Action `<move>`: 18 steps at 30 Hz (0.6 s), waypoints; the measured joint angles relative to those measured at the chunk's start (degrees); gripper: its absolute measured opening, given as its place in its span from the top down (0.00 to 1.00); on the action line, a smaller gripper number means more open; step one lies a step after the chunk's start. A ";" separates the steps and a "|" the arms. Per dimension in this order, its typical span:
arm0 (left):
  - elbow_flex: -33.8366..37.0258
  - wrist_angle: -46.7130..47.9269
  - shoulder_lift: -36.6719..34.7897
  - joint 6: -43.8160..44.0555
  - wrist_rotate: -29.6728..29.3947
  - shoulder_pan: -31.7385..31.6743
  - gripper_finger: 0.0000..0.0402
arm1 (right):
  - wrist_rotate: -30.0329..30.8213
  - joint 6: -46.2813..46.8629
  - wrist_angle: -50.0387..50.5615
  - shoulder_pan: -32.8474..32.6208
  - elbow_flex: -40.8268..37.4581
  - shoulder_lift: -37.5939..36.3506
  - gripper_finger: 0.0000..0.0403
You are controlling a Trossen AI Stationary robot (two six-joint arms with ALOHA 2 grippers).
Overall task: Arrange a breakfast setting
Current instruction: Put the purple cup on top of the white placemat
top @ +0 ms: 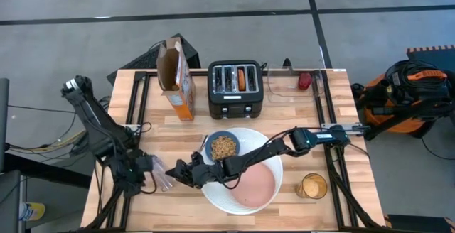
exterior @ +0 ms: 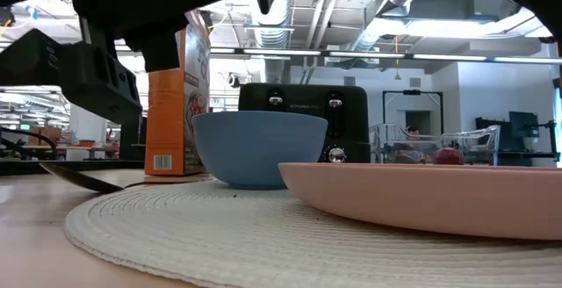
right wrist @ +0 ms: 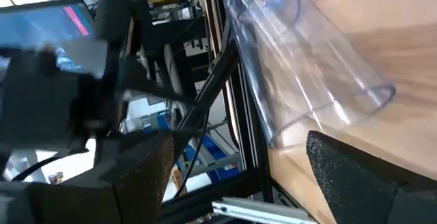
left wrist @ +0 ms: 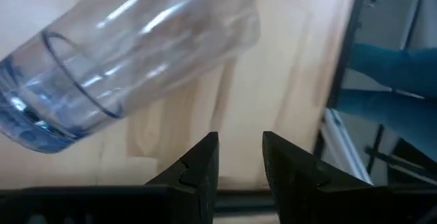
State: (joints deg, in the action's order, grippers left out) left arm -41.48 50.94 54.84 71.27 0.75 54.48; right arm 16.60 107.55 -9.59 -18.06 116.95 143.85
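Observation:
The clear purplish tumbler lies on its side on the wooden table, left of the big white round plate. My left gripper is low beside it, fingers a narrow gap apart, with the tumbler just ahead. My right gripper reaches across the plate. It is wide open, the tumbler's mouth end ahead of its fingers. The pink saucer and the blue bowl of cereal sit on the plate. The spoon lies left of the bowl.
The orange cereal box and the black toaster, with round bread in a slot, stand at the far side. A clear container is far right. The amber glass stands right of the plate.

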 joint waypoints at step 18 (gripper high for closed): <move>4.36 -4.32 11.59 -4.39 -0.35 -3.31 0.75 | -0.20 1.11 0.02 0.17 0.00 0.00 0.12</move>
State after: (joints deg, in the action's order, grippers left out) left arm -37.12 46.62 66.43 66.88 0.40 51.16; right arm 16.40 108.66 -9.56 -17.89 116.95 143.85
